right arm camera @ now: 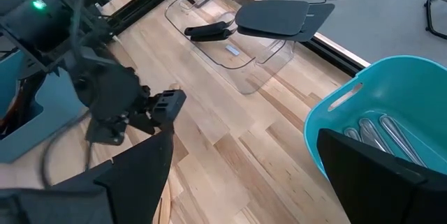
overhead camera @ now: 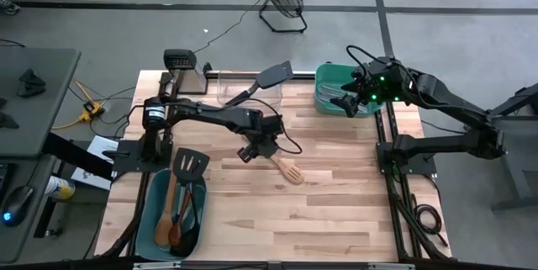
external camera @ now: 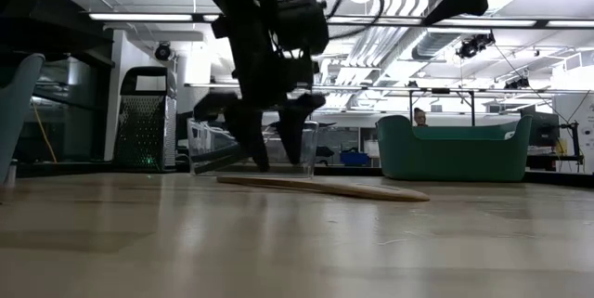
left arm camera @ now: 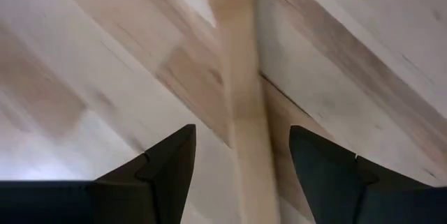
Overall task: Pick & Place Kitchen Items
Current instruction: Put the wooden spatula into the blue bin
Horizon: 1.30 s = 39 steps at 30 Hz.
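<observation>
Left wrist view shows the left gripper (left arm camera: 241, 175) part open, its 2 dark fingers (left arm camera: 164, 165) astride the pale wooden handle of the light brown slotted wooden spatula (left arm camera: 241, 112); nothing is gripped yet; the handle runs between the fingers with clearance on either side. High view places the left gripper (overhead camera: 255, 147) over the middle of the light wooden plank table (overhead camera: 336, 211), the slotted wooden spatula (overhead camera: 287, 169) lying flat with its head just beyond the claw, toward the table's near edge. Low view has the fingertips close above the spatula (external camera: 325, 187); whether they touch the table cannot be told.

Step in hand, by judgement: the pick of 1 utensil, at the pre-grasp stage. Next move calls for a short descent if any gap remains, then closing squarely on the narrow handle; a thin flat handle could slip or pivot if pinched off-centre.

Right gripper (overhead camera: 351, 102) waits wide open, empty, above the green plastic tub (overhead camera: 324, 75) holding silvery metal utensils (right arm camera: 380, 135).
</observation>
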Tool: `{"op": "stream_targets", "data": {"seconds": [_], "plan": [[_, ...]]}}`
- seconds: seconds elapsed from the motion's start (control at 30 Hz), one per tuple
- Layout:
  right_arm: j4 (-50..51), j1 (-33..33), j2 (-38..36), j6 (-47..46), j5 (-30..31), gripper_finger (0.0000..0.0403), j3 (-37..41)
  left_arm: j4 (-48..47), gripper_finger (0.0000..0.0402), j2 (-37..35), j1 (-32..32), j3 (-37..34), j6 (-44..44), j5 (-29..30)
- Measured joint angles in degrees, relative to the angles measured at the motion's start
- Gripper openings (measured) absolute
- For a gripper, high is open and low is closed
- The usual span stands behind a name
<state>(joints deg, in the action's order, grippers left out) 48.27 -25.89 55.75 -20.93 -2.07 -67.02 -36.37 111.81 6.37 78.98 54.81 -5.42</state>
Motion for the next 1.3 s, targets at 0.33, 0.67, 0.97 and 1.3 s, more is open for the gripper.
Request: {"op": "stream_targets", "data": {"seconds": [0.33,0.67,0.97,1.3], "plan": [[0.93,0.02,0.00,-0.48,-0.59,0.0349,0.00,1.31,0.0228,2.72,-0.02,0.11,-2.43,0.01],[1.22,0.00,0.00,-1.33,-1.22,0.0349,0.00,-0.89,0.0226,4.61,0.04,0.42,-7.59,-1.14],[1.25,0.02,0.00,-1.33,-1.11,0.0349,0.00,-2.58,0.0151,4.79,0.00,0.28,-9.03,-2.07],[1.27,0.01,0.00,-1.33,-1.09,0.0349,0.00,-3.61,0.0084,6.01,0.00,0.22,-11.60,-3.08]]}}
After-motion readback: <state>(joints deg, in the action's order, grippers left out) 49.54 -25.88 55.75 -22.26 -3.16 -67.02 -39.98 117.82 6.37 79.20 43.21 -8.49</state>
